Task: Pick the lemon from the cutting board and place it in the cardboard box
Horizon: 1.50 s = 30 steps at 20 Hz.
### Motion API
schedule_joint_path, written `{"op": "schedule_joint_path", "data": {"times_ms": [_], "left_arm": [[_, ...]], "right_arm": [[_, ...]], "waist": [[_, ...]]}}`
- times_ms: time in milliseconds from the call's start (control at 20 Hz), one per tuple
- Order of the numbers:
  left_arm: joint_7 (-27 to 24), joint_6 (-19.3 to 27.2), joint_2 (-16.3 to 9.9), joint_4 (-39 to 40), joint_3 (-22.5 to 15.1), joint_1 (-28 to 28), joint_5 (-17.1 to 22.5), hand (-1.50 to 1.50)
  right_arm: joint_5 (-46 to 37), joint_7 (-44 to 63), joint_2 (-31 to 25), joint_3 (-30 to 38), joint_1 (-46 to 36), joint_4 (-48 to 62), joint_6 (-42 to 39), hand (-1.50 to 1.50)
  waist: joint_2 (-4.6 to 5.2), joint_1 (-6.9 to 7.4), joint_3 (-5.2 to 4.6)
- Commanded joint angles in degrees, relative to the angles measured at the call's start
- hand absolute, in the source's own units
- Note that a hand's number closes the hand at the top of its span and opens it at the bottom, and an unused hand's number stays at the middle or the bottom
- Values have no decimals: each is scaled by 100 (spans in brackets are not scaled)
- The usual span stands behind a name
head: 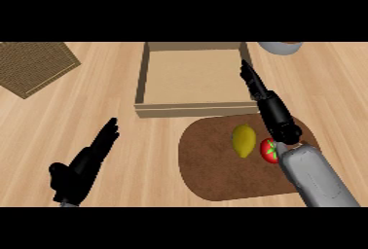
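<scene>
Lemon mid cutting board, right hand above, open

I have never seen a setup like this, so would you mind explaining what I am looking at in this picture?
This is the view from a humanoid robot's head, looking steeply down at a wooden counter. The two grey forearms with black hands are its own. The left hand rests open near the lower left. The right hand stretches out, fingers straight, over the right edge of an open cardboard box. Nothing is held. Below the box lies a brown cutting board with a lemon and a tomato on it. A woven mat lies top left, and part of a grey bowl shows top right.
</scene>
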State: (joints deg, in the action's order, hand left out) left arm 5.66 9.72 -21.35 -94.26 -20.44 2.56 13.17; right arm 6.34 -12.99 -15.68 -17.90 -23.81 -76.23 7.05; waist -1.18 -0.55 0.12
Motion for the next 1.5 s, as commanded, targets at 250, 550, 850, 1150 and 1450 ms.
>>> {"op": "schedule_joint_path", "data": {"times_ms": [250,550,850,1150,1450], "left_arm": [[-77,1023,-1405,839,1681,-119,-1044,0],[-28,982,-1177,1266,1505,-264,-1104,0],[-239,807,-1027,1766,1580,-655,-1242,0],[-262,674,-1159,1789,1708,-639,-1214,0],[-33,497,-1159,1437,1745,-537,-1128,0]], "right_arm": [[861,-311,116,860,1184,-781,246,-150],[-626,-1667,-374,348,2278,-247,1049,-150],[-165,-3771,-713,841,2674,317,-79,-150],[-1527,-2156,-1943,767,2281,-62,550,-150],[-2282,-392,-2429,151,2114,-943,-68,-150]], "waist": [[68,-179,4],[124,-114,-1],[126,-4,-9],[109,38,-28],[95,81,-23]]}}
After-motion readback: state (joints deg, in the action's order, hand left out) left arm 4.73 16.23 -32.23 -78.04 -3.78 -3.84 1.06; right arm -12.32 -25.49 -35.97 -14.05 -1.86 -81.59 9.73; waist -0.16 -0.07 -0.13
